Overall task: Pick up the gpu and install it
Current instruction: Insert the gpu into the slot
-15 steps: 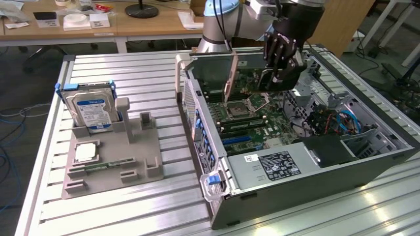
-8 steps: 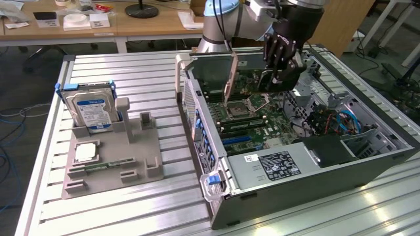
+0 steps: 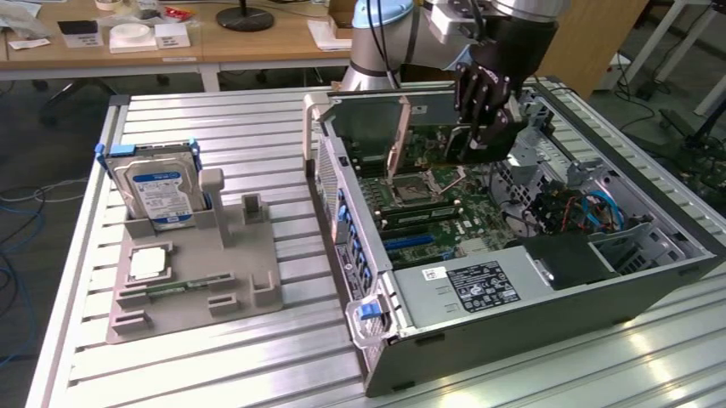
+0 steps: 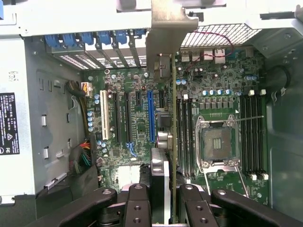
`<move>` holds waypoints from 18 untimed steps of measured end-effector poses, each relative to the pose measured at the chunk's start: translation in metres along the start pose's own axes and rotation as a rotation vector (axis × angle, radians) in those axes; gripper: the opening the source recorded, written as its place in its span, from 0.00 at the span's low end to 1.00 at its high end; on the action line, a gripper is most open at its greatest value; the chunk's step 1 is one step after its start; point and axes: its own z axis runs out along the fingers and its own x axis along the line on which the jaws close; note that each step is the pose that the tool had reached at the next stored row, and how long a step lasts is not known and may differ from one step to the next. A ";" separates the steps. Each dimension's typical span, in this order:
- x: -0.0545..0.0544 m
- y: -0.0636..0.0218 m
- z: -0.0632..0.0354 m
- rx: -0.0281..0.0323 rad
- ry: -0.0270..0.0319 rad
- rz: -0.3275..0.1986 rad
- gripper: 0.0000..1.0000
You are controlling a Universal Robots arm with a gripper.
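My gripper (image 3: 484, 143) hangs over the open computer case (image 3: 590, 293), shut on the gpu (image 3: 399, 140). The wrist view shows the gpu (image 4: 173, 137) edge-on as a thin green strip between the black fingers (image 4: 137, 208). Its silver end bracket (image 4: 166, 42) reaches toward the case's rear slot openings. The card is held above the motherboard (image 4: 137, 123), lined up beside the long blue slot (image 4: 150, 116) and apart from it. I cannot tell how high its lower edge sits over the board.
The bare processor socket (image 4: 218, 142) and memory slots (image 4: 253, 132) lie beside the card. A power supply (image 3: 477, 285) fills the case's near end. At the exterior view's left, a grey fixture (image 3: 244, 285) holds a hard drive (image 3: 159, 191), a chip (image 3: 148, 263) and a memory stick (image 3: 182, 287).
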 end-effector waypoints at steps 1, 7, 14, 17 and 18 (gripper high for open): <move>0.000 0.0000 0.0002 0.0000 -0.0001 0.000 0.28; 0.000 -0.0001 0.0017 0.0001 -0.0001 0.000 0.28; 0.001 -0.0002 0.0052 0.0000 0.0000 -0.001 0.28; 0.001 -0.0003 0.0063 0.0000 0.0001 -0.001 0.28; 0.001 -0.0003 0.0066 0.0000 0.0000 -0.001 0.28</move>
